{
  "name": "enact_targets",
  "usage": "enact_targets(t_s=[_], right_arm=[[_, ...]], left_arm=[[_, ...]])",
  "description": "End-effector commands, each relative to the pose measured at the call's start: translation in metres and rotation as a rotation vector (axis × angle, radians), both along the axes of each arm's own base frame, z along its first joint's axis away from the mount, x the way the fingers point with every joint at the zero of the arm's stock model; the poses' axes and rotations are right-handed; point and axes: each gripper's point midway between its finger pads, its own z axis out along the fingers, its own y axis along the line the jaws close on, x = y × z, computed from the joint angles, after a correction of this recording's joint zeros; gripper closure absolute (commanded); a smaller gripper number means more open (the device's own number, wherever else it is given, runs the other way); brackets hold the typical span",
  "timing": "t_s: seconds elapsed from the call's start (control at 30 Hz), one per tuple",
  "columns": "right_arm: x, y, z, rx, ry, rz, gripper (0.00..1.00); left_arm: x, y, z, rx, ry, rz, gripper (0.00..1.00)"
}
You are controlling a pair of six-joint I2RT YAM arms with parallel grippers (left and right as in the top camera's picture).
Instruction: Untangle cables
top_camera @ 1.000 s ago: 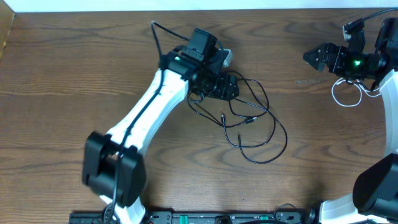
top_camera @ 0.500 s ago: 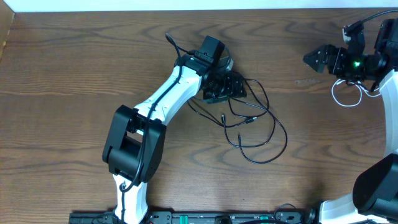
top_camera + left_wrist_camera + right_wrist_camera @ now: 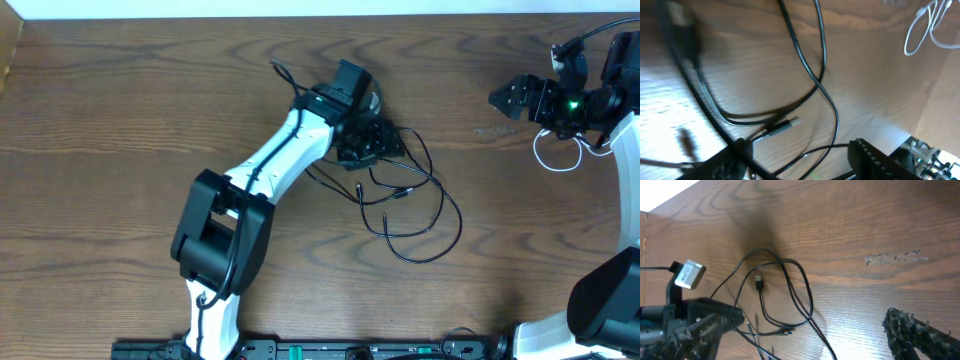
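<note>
The black cable [image 3: 400, 194] lies in loose loops at mid-table. It shows close up in the left wrist view [image 3: 822, 90] and further off in the right wrist view [image 3: 810, 307]. My left gripper [image 3: 372, 140] hovers over the cable's upper left end. Its fingers [image 3: 800, 167] are spread open, with cable strands and a plug between them. The white cable [image 3: 548, 168] lies in a small loop at the far right, also seen in the left wrist view [image 3: 912, 40]. My right gripper [image 3: 505, 97] is open and empty, just left of and above the white cable, and its fingers [image 3: 805, 347] are wide apart.
The brown wooden table [image 3: 120, 120] has its back edge along a white wall. The left arm's white links [image 3: 270, 165] stretch diagonally from the front to the middle. Thick black robot wires hang by the right arm [image 3: 600, 30].
My left arm has swung its elbow rightward, and its gripper has shifted a little right over the black cable. The right arm and white cable have not moved.
</note>
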Motion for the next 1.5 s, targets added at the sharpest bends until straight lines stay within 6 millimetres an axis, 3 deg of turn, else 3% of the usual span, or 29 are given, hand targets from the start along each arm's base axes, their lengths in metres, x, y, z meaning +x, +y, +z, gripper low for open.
enact_targets(t_s=[0.0,0.07,0.13,0.23,0.3,0.4,0.5,0.67,0.8,1.07,1.2,1.47], right_arm=[[-0.003,-0.002,0.009,-0.023,-0.023,0.001,0.01],[-0.004,-0.003,0.008,-0.028,-0.014,-0.002,0.01],[-0.006,-0.003,0.006,-0.032,-0.006,-0.005,0.01],[-0.006,-0.003,0.006,-0.031,-0.002,-0.005,0.01],[-0.006,-0.003,0.006,-0.031,-0.002,-0.005,0.01],[-0.006,-0.003,0.006,-0.031,-0.002,-0.005,0.01],[-0.006,-0.002,0.007,-0.024,-0.004,-0.001,0.01],[-0.006,0.014,0.017,0.047,-0.059,0.079,0.01],[-0.006,0.035,0.037,0.160,-0.148,0.183,0.01],[-0.010,0.072,0.075,0.338,-0.299,0.361,0.01],[-0.011,0.090,0.078,0.340,-0.325,0.419,0.01],[-0.012,0.119,0.092,0.369,-0.402,0.524,0.01]], left_arm=[[-0.008,-0.010,-0.013,0.012,0.023,-0.021,0.43],[-0.005,-0.007,-0.019,0.051,0.003,-0.008,0.58],[0.000,-0.002,-0.022,0.086,-0.021,0.010,0.92],[0.015,0.000,-0.013,0.065,-0.076,0.030,0.93],[0.026,-0.009,0.013,-0.019,-0.159,0.007,0.93],[0.040,-0.021,0.077,-0.136,-0.379,-0.059,0.92],[0.042,-0.022,0.148,-0.209,-0.600,-0.105,0.93],[0.017,-0.006,0.248,-0.286,-0.859,-0.144,0.93],[-0.008,0.012,0.306,-0.330,-0.999,-0.146,0.93],[-0.033,0.050,0.391,-0.392,-1.186,-0.090,0.93],[-0.047,0.057,0.428,-0.446,-1.258,-0.105,0.93],[-0.052,0.069,0.469,-0.471,-1.388,-0.089,0.93]])
